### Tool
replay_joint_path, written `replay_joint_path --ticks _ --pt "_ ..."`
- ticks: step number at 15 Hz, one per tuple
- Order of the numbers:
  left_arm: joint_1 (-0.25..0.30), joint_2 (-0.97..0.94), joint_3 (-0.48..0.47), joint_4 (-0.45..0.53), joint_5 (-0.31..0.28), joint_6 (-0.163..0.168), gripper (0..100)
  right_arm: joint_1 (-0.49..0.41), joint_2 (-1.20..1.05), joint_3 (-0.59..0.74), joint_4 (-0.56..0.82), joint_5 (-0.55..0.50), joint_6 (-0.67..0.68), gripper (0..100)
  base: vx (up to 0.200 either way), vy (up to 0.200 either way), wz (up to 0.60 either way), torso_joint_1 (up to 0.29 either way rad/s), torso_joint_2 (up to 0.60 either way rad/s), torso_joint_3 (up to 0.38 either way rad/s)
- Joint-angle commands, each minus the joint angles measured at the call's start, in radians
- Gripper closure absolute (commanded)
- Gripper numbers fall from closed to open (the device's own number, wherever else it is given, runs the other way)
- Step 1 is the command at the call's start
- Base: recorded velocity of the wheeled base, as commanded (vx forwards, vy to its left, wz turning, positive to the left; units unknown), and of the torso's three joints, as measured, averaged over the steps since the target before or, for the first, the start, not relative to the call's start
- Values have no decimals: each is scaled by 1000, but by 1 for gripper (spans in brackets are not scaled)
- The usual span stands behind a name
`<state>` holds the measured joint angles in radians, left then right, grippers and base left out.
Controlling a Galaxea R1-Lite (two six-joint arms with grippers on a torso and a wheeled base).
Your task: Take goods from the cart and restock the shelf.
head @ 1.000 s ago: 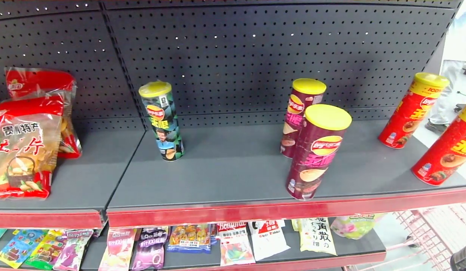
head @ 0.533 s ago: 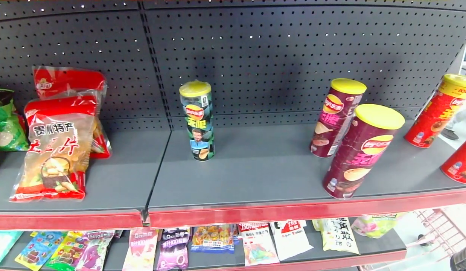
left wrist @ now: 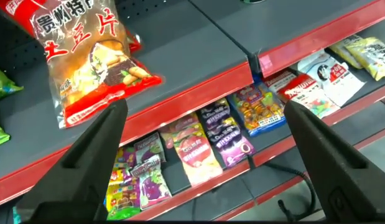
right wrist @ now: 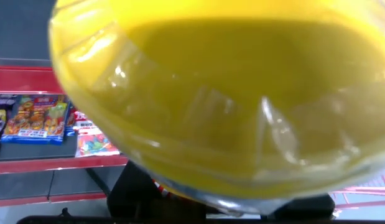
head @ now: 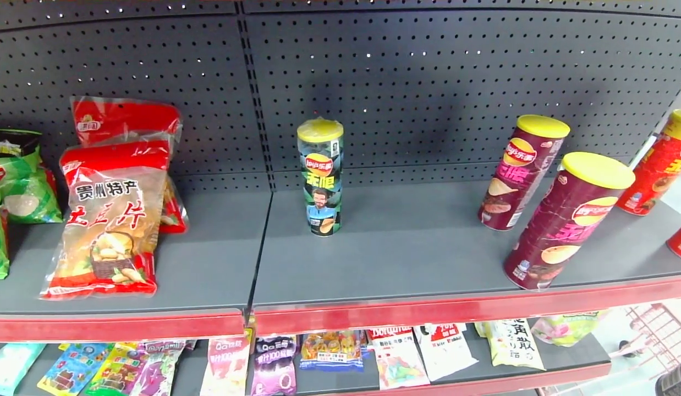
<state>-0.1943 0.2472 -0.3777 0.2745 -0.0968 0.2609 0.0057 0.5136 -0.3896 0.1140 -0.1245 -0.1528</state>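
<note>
Evidently the right tool [right wrist: 136, 199] is clamped on a light, stiff, round yellow-plastic-lidded crisp tube [right wrist: 229, 93] — crushable, film-slick, best held mid-body — before the red-edged grey shelf [head: 406, 258]; left tool [left wrist: 206, 106] spread, empty.

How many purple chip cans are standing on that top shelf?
2. One purple can stands near the back of the shelf, right of the green can; the other purple can stands nearer the front edge. More may sit beyond the picture's right edge.
</note>
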Motion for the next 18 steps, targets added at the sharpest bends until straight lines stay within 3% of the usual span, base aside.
replay_joint_path --ticks 1,3,6,9,14,18 --pt "1 0 0 0 2 0 0 0 3 0 -1 0 -1 100 0 0 0 0 0 0" --pt "1 3 2 2 17 0 0 0 2 0 -1 0 -1 100 0 0 0 0 0 0" --pt "-1 4 3 0 28 0 0 0 2 3 -1 0 -1 100 200 0 0 -3 -4 6" --pt "-1 -2 6 -1 26 0 0 0 2 3 -1 2 -1 100 0 0 0 0 0 0" --pt "-4 -8 10 0 20 3 0 10 -32 -12 -2 212 -90 100 0 0 0 0 0 0" --pt "-2 110 -12 -17 17 24 0 5 -64 0 3 240 -73 100 0 0 0 0 0 0"
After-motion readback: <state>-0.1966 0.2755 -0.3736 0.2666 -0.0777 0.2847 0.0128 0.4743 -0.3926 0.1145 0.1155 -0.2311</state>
